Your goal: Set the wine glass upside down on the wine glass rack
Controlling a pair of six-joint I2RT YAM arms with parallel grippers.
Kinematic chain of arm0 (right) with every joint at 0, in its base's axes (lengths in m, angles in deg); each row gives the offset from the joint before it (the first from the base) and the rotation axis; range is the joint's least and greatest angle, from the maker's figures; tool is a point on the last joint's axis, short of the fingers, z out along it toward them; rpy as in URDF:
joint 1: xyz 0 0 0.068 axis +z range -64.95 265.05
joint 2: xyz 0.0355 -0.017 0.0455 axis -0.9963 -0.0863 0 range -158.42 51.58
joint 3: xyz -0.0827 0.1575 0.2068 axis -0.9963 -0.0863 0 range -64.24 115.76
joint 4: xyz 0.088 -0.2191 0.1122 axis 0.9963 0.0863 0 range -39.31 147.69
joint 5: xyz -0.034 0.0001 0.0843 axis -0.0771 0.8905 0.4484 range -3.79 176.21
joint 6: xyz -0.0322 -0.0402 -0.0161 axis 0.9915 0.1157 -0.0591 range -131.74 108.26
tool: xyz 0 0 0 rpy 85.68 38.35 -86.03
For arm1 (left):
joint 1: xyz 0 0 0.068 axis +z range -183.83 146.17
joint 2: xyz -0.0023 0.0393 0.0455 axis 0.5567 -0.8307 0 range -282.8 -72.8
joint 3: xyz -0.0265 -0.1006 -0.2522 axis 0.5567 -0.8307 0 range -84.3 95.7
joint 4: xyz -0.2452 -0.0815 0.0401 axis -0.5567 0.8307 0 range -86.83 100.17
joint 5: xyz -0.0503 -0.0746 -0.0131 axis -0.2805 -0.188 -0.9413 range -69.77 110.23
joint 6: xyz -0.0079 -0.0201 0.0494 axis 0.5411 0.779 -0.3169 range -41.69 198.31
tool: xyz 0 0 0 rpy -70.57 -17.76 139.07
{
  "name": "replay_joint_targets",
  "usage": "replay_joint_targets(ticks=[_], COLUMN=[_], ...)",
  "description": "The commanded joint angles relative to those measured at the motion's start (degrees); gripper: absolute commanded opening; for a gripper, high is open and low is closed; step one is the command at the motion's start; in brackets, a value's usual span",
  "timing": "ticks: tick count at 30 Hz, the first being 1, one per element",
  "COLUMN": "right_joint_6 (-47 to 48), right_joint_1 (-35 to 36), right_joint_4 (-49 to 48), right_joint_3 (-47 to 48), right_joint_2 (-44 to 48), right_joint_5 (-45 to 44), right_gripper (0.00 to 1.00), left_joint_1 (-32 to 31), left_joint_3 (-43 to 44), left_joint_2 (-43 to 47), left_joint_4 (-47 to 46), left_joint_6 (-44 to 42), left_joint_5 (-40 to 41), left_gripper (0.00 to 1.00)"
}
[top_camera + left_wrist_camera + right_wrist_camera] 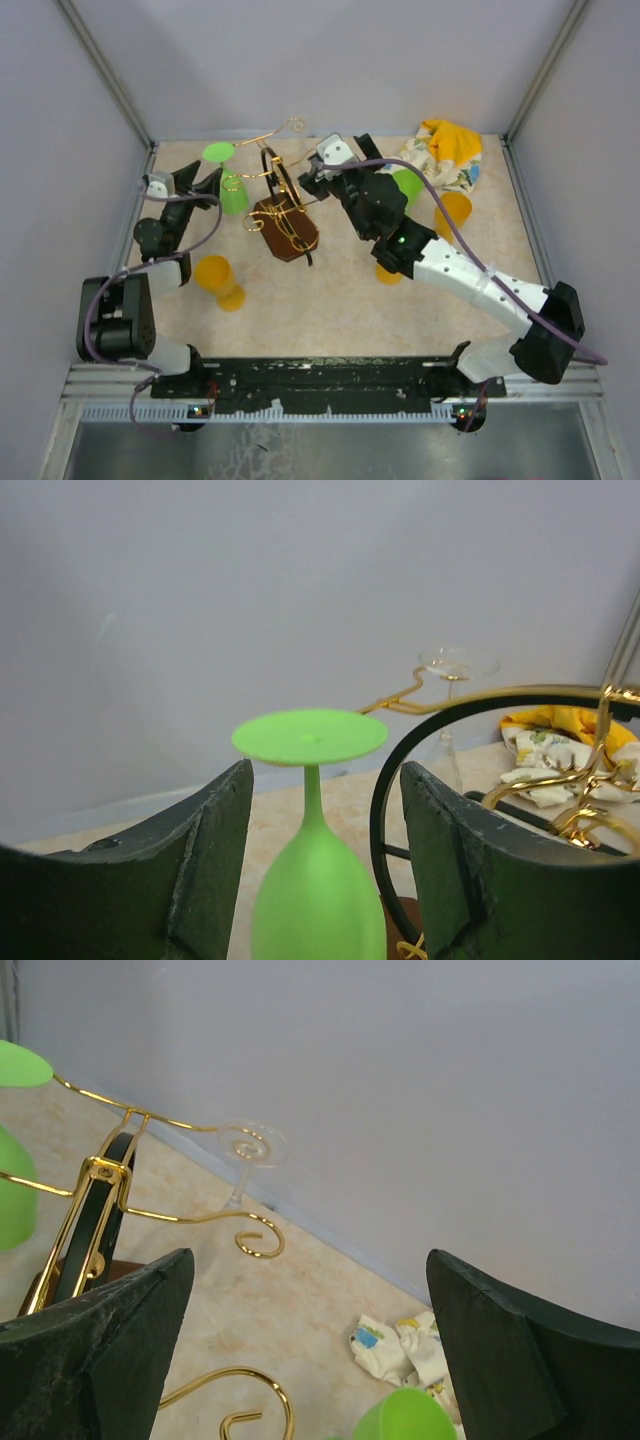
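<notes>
The green wine glass [230, 185] is upside down, foot on top, at the left arm of the gold wire rack [284, 226] on its brown base. In the left wrist view the glass [318, 900] sits between my left gripper's [320, 780] fingers with a gap on each side; the gripper is open. In the top view my left gripper [207, 185] is just left of the glass. My right gripper [312, 178] is open and empty at the rack's right side, with the rack's arms [100, 1175] in front of it. A clear glass [252, 1145] hangs upside down on the rack's far arm.
Orange goblets stand at the front left [216, 275], at the right [453, 210] and under my right arm [388, 273]. A green goblet [407, 185] and a yellow-white cloth [446, 150] lie at the back right. Grey walls close the back and sides.
</notes>
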Motion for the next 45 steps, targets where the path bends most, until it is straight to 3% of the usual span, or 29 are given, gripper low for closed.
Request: replay_joint_targets(ticks=[1, 6, 12, 21, 27, 39, 45], right_joint_6=[-3.16, -8.63, -22.96, -33.41, -33.03, -31.76, -32.35], right_joint_1=[-0.38, -2.68, -15.4, -33.56, -37.05, -39.06, -39.32], right_joint_4=[3.7, 13.37, 32.23, 53.47, 53.85, 50.41, 48.55], right_joint_3=[6.05, 13.39, 24.55, 30.88, 25.86, 21.58, 20.21], right_joint_2=[-0.27, -1.95, -5.25, -10.98, -11.76, -17.06, -20.63], right_joint_5=[-1.5, -4.39, -0.03, 10.52, 12.8, 16.7, 18.41], right_gripper=[0.99, 0.99, 0.99, 0.97, 0.92, 0.58, 0.48], left_joint_1=[0.01, 0.03, 0.04, -0.09, -0.52, -3.31, -4.26], left_joint_3=[-1.43, -0.68, 8.58, 28.06, 32.55, 35.67, 36.2], left_joint_2=[8.05, 17.28, 25.3, 22.05, 21.54, 22.81, 22.89], left_joint_4=[8.22, 21.36, 44.09, 68.77, 74.32, 79.47, 80.48], left_joint_6=[-2.8, -4.81, -5.44, 2.69, 6.04, 4.74, 4.28], left_joint_5=[3.15, 7.28, 11.43, 5.16, 2.6, 2.84, 3.59], left_gripper=[0.67, 0.69, 0.69, 0.64, 0.63, 0.63, 0.63])
